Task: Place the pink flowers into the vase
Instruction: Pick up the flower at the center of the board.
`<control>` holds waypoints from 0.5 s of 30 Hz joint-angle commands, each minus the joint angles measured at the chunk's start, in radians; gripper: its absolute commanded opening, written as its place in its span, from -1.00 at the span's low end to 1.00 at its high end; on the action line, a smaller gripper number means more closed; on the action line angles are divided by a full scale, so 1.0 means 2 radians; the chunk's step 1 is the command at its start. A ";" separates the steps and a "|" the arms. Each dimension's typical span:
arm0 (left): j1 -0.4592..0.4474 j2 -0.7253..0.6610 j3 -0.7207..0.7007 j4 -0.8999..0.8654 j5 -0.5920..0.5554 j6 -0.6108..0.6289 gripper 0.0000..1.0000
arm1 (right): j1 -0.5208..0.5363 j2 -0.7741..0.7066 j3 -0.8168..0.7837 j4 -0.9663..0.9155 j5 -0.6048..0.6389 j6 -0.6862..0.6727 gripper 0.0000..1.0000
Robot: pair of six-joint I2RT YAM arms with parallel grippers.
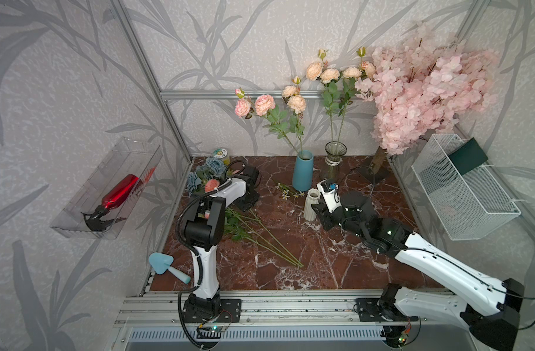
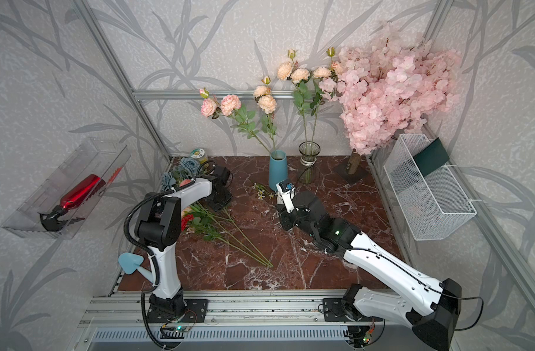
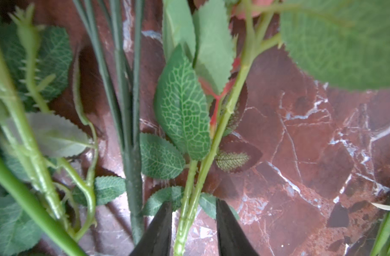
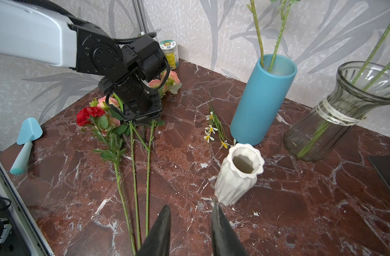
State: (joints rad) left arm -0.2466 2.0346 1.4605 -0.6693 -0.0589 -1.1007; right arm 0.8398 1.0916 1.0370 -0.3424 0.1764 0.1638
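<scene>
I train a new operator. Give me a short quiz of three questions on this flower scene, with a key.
1. True or false: the small white ribbed vase is empty.
2. What lies between the left gripper's open jaws? A) a thorny green stem B) nothing C) that white vase
3. How many vases already hold stems?
Key: 1 true; 2 A; 3 two, the tall blue vase and the clear glass vase.

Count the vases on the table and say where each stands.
3. The blue vase stands at the back, holding pink flowers. The glass vase is beside it, holding peach flowers. The white vase stands empty in front of them. None seems hidden.
</scene>
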 commanded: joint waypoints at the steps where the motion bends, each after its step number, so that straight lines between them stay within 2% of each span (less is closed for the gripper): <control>1: 0.003 0.005 0.017 -0.011 -0.016 -0.006 -0.37 | 0.003 -0.002 -0.004 0.000 0.009 -0.003 -0.36; 8: 0.003 0.007 0.015 -0.007 -0.015 -0.001 -0.60 | 0.003 0.000 -0.005 0.001 0.008 -0.002 -0.36; 15: 0.003 0.012 0.018 -0.017 -0.020 0.002 -0.60 | 0.003 -0.003 -0.005 0.000 0.007 -0.001 -0.36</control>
State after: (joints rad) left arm -0.2466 2.0384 1.4727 -0.6704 -0.0624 -1.0931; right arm 0.8398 1.0916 1.0344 -0.3424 0.1791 0.1642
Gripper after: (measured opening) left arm 0.198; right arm 0.318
